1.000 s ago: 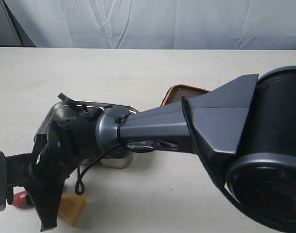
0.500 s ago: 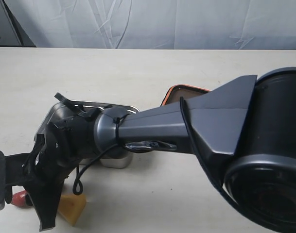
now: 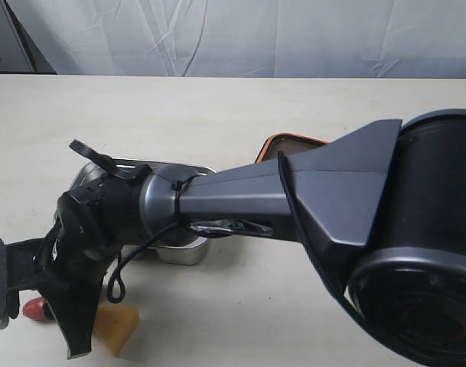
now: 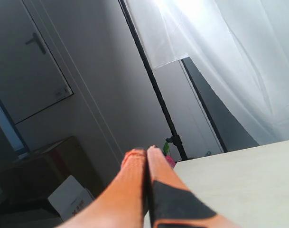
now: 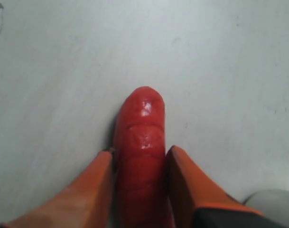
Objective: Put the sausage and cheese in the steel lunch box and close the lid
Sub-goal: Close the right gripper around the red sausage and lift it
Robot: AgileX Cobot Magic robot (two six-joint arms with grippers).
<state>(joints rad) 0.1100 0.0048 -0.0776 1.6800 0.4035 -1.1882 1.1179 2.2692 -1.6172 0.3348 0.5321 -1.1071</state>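
In the right wrist view the dark-red sausage [image 5: 139, 142] lies between the orange fingers of my right gripper [image 5: 140, 153], which press on both its sides just over the pale table. From the exterior view, that arm reaches across to the near left, where one end of the sausage [image 3: 35, 308] shows. The yellow cheese [image 3: 118, 326] lies right beside it. The steel lunch box [image 3: 183, 251] is mostly hidden under the arm, and the lid's [image 3: 282, 141] orange rim peeks out behind it. My left gripper [image 4: 146, 150] is shut and empty, pointing off the table.
The right arm's big dark body [image 3: 386, 229] blocks much of the exterior view. Bare table [image 3: 217, 107] stretches behind the box to a white curtain. A stand pole [image 4: 158, 95] and cardboard boxes [image 4: 68, 197] sit beyond the table's edge.
The right arm's wrist has shifted a little to the left. The sausage stays between the fingers at about the same spot.
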